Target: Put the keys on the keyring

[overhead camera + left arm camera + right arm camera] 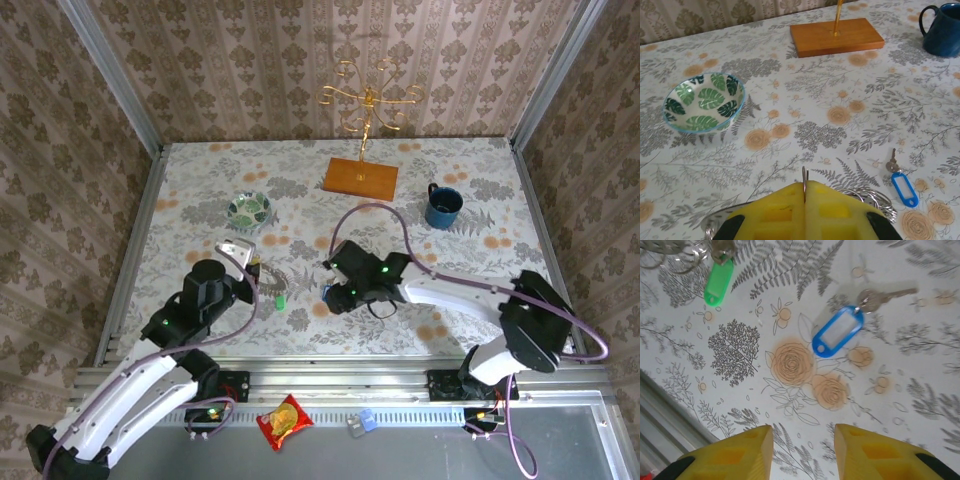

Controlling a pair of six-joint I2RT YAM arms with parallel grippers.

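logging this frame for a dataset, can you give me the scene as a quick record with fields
left gripper: shut, pinching a thin metal loop of the keyring
right gripper: open, nothing between its fingers, hovering over the blue key
blue key: flat on the table, apart from the keyring
green key: its top end at the keyring; cannot tell if threaded on
background: leaf-patterned bowl, blue mug, wooden stand base
task status: blue key not yet on the keyring
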